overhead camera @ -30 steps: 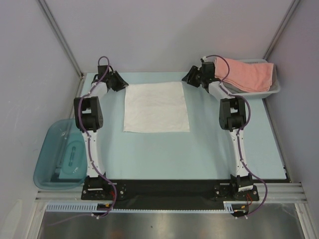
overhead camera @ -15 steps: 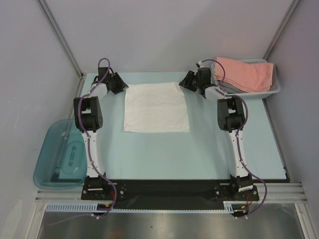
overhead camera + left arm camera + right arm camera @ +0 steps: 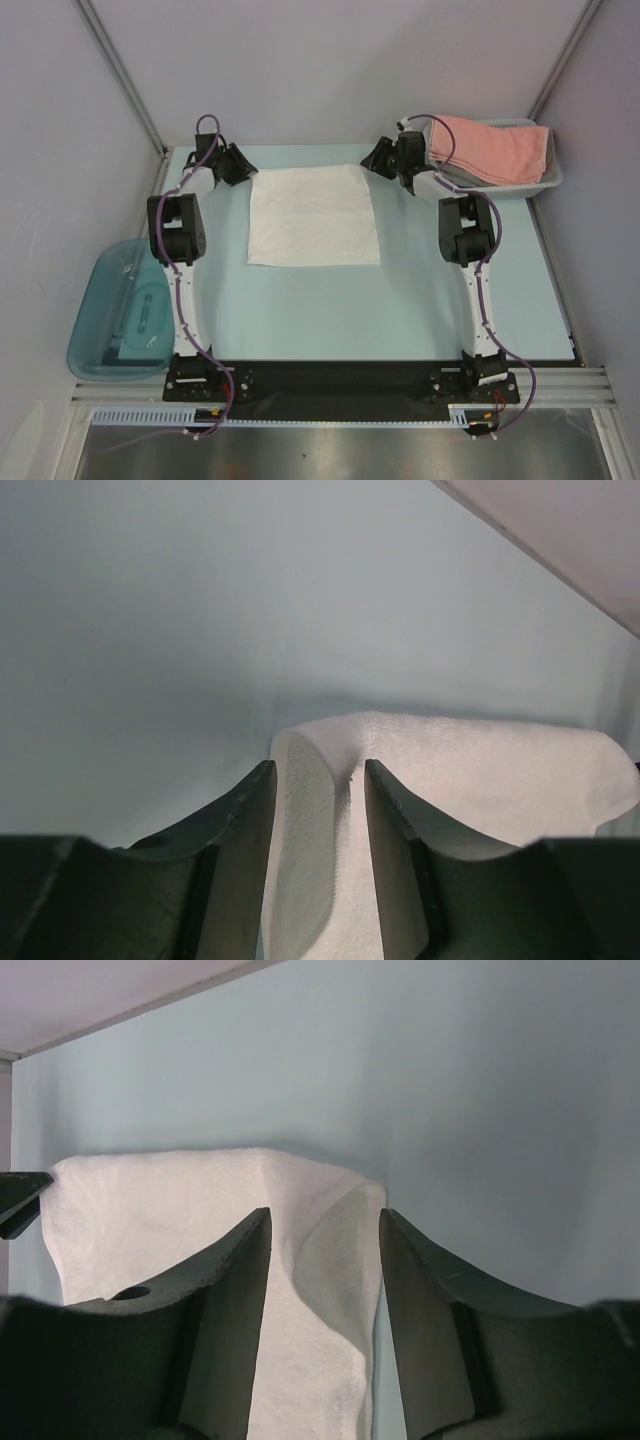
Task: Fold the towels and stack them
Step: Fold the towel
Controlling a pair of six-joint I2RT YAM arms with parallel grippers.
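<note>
Your left gripper (image 3: 318, 772) sits with jaws apart astride the bunched far-left corner of the white towel (image 3: 313, 215); your right gripper (image 3: 322, 1222) is parted over its far-right corner. That towel lies spread mid-table, the salmon-pink towel (image 3: 495, 148) in the basket (image 3: 550, 182) far right

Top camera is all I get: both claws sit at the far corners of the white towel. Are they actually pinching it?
Observer: Not on the left. In the wrist view, the left gripper has its fingers spread, with the corner of the white towel lying between them.
Operator: And the other claw?
Observer: The right gripper straddles its corner the same way, fingers apart.
Operator: Is the cloth lying flat there?
Observer: No. At the left corner it humps up into a small fold between the fingers.
</note>
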